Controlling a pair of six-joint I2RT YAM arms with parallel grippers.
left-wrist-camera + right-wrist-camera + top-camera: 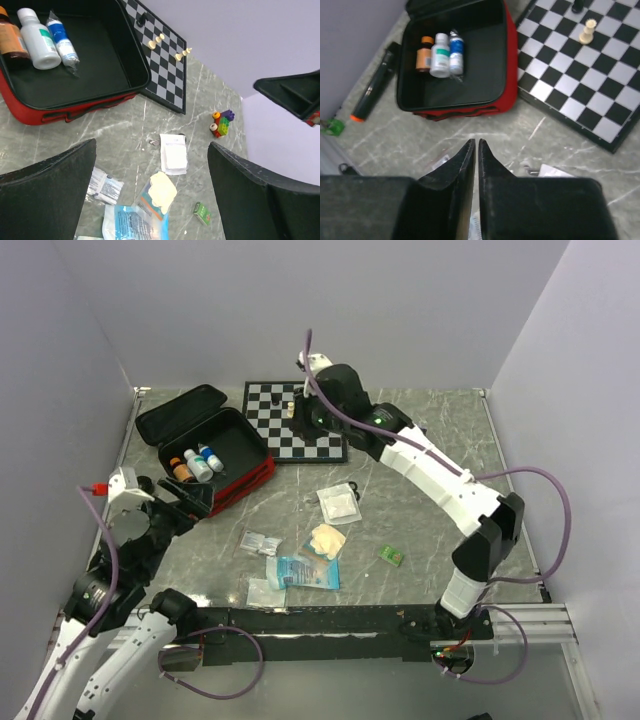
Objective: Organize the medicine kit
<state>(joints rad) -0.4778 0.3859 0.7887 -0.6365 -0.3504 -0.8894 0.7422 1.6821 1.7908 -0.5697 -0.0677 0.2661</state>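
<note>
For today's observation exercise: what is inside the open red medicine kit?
An amber bottle, a white bottle, a blue-labelled bottle, side by side on black lining. Anything beneath them is covered.

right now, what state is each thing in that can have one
medicine kit, unzipped, lid open
three bottles, lying side by side inside the kit
left gripper, jaws wide open, empty
right gripper, jaws shut, nothing seen held
chessboard, laid flat, a few pieces standing
packets, loose on the table, outside the kit

Red medicine kit (pixel 215 450) open; bottles inside
</note>
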